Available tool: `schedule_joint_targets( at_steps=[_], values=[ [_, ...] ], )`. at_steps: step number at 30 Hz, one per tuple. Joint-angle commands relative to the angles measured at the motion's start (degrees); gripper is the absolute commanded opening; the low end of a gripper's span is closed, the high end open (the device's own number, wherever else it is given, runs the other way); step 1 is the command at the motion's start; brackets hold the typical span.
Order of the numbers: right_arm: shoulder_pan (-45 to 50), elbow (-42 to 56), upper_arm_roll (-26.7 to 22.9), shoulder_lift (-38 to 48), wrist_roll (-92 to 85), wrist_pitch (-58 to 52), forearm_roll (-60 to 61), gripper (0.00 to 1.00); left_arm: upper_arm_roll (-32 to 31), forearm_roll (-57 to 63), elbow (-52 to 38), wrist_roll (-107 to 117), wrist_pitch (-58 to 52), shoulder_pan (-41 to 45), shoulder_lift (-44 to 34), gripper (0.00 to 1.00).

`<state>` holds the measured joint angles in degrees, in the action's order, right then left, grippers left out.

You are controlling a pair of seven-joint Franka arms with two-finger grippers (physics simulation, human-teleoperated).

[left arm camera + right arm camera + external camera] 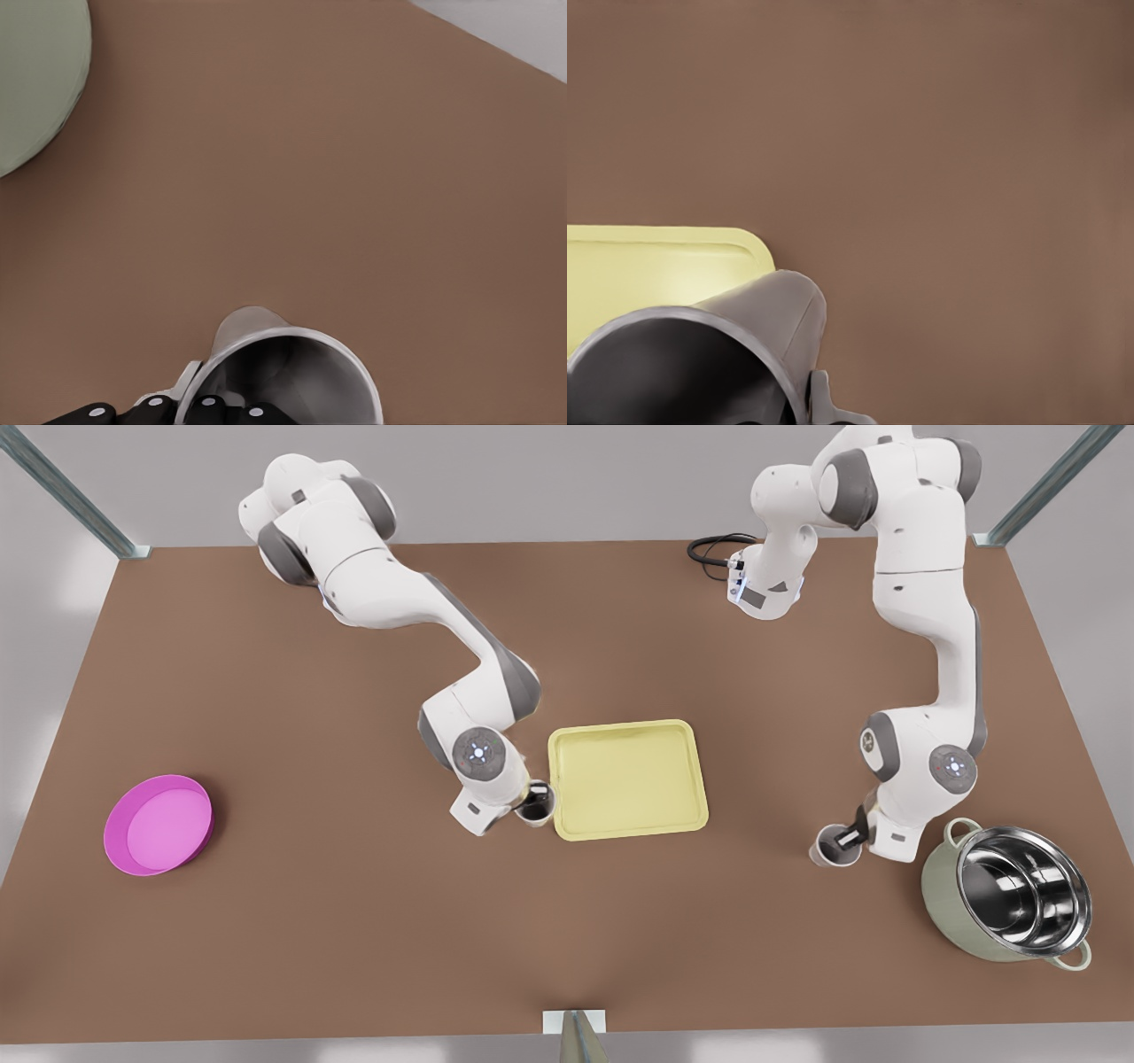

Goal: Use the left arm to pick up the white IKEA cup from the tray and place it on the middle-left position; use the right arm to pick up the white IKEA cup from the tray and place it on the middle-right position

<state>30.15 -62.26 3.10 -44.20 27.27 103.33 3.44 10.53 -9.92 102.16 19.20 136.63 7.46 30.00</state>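
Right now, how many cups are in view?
2. One cup in the right gripper, beside the tray; the other cup in the left gripper, near the pot.

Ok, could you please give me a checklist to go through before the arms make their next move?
1. Left gripper shut on the left cup: ok.
2. Right gripper shut on the right cup: ok.
3. Both cups off the tray: ok.
4. Left cup apart from the pot: ok.
5. Right cup apart from the tray's rim: cannot tell.
6. Cups resting on the table: cannot tell.
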Motion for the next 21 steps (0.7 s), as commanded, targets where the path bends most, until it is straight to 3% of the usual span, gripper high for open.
schedule_joint_targets(
  at_steps=[1,5,9,10,11,12,20,21],
  values=[
    [-1.58,0.03,-1.07,0.26,-26.39,-4.98,-1.25,0.00,0.02,-4.41,-1.88,-11.29,1.44,-0.43,2.08,0.20],
    [-3.43,0.03,-4.06,-0.53,-36.67,-2.17,-1.16,0.00,-0.07,-4.32,-3.64,-11.29,5.22,-0.43,4.89,0.20],
    [-5.63,0.03,-3.80,-4.84,-38.69,2.67,-0.81,0.00,-0.07,-6.08,-5.13,-11.20,7.07,-0.42,7.53,0.21],
    [-5.63,0.03,-3.54,-6.51,-38.61,2.67,-0.81,0.00,-0.07,-6.17,-5.22,-11.20,7.07,-0.43,7.79,0.26],
    [-5.72,0.03,-3.62,-7.74,-38.61,2.58,-0.72,0.00,-0.07,-6.17,-5.22,-11.20,7.07,-0.34,7.97,0.70],
    [-5.80,0.03,-3.62,-8.62,-38.69,2.67,-0.63,0.00,-0.07,-6.17,-5.57,-11.20,7.07,-0.43,8.23,1.00],
    [-6.77,0.12,-2.66,-10.11,-38.96,5.83,-0.54,0.00,-0.07,-5.11,-5.66,-11.46,7.07,-0.25,8.41,1.00],
    [-6.77,0.12,-2.48,-10.11,-38.87,5.83,-0.54,0.12,-0.07,-5.11,-5.66,-11.55,7.07,-0.25,8.41,1.00]
  ],
)
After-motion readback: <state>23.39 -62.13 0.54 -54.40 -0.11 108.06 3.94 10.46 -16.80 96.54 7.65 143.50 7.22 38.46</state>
